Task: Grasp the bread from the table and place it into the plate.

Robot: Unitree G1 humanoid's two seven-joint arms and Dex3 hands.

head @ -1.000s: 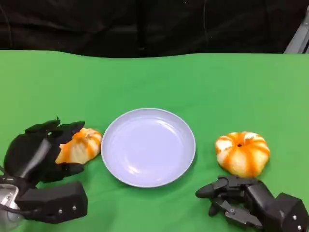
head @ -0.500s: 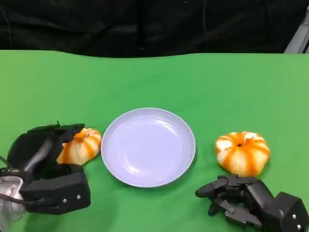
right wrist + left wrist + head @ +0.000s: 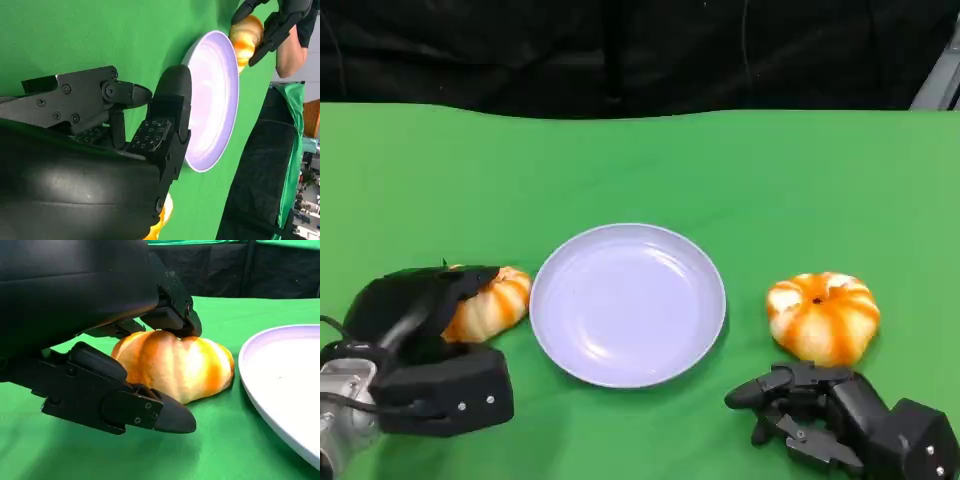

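A striped orange-and-white bread (image 3: 492, 303) lies on the green table just left of the pale lavender plate (image 3: 627, 305). My left hand (image 3: 415, 310) lies over it, fingers curled onto its top and left side. In the left wrist view the upper fingers (image 3: 175, 320) press on the crown of the bread (image 3: 175, 365) and the thumb (image 3: 150, 412) lies low along its near side, with the plate's rim (image 3: 250, 370) beside it. The bread still rests on the cloth. My right hand (image 3: 820, 415) rests empty on the table, fingers nearly closed, near the plate (image 3: 215, 100).
A second, rounder orange-and-white bread (image 3: 822, 316) sits right of the plate, just beyond my right hand. A black backdrop (image 3: 620, 50) runs behind the table's far edge. Green cloth stretches bare beyond the plate.
My left hand's fingers have come down from a spread pose around the bread onto its top, and the forearm has shifted slightly right. The right hand, plate and both breads have not moved.
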